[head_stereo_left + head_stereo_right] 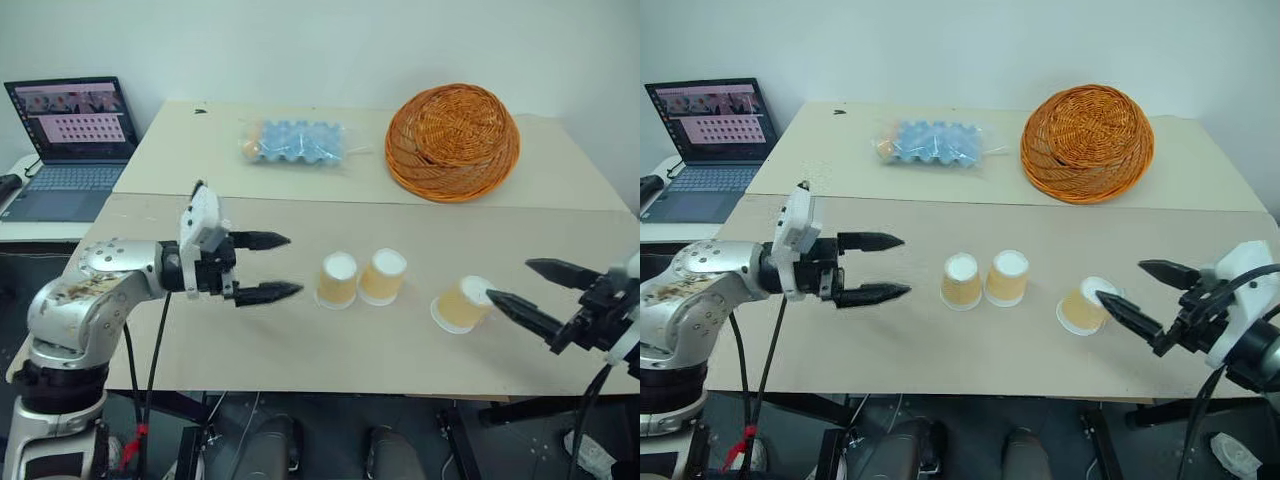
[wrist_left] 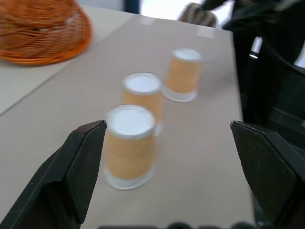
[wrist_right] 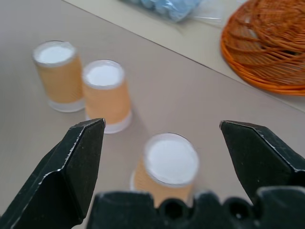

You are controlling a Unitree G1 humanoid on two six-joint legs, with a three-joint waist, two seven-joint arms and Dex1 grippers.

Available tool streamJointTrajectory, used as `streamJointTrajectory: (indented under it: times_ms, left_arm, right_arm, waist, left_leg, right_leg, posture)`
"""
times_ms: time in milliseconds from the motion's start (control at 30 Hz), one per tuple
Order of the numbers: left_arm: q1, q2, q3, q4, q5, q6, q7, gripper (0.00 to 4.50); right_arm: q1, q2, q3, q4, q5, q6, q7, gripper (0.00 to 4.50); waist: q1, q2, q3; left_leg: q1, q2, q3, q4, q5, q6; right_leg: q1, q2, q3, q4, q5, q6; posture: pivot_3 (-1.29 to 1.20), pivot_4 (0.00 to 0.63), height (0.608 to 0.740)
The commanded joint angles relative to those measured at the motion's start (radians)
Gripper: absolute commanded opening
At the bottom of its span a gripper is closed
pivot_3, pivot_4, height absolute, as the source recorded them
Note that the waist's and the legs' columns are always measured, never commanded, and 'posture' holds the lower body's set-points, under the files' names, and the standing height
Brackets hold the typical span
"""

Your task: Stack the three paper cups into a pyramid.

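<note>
Three paper cups upturned on table; wicker basket inverted.

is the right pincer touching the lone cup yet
Apart. The right wrist view shows the right pincer open, the lone cup between its fingers with bare table either side.

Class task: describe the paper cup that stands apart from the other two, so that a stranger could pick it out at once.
Start at the wicker basket at the table's far side, then come to the near board, where three upside-down tan cups stand in a row. Two stand close together. The lone cup stands alone beside the right gripper.
</note>
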Motion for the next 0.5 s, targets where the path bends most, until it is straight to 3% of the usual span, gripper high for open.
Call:
streamJointTrajectory:
  times_ms: [33,367,500]
  left_arm:
    - [-0.014,0.034,-0.019,-0.024,-0.029,-0.007,-0.029,4.44]
    - [-0.05,0.038,-0.076,-0.008,-0.002,-0.055,-0.013,4.44]
    - [-0.071,0.031,-0.082,0.008,-0.017,-0.053,-0.008,4.44]
  right_arm:
    - [-0.013,0.016,-0.039,0.017,-0.019,-0.039,0.012,4.5]
    - [0.098,0.112,0.006,0.031,-0.049,-0.075,0.102,4.5]
    - [0.084,0.148,0.123,0.068,-0.108,-0.088,0.084,4.5]
  waist:
    - [0.0,0.002,0.0]
    - [0.003,0.002,0.0]
    - [-0.002,0.002,0.0]
  left_leg:
    - [0.0,0.0,0.0,0.0,0.0,0.0]
    - [0.0,0.0,0.0,0.0,0.0,0.001]
    - [0.0,0.002,0.0,0.0,0.0,0.0]
  right_leg:
    - [0.0,0.0,0.0,0.0,0.0,0.0]
    - [0.0,0.001,0.001,0.0,-0.001,-0.001]
    - [0.0,0.001,0.001,0.0,-0.002,-0.002]
  posture:
    - [0.0,0.15,0.726]
    - [0.0,0.15,0.726]
    - [0.0,0.15,0.726]
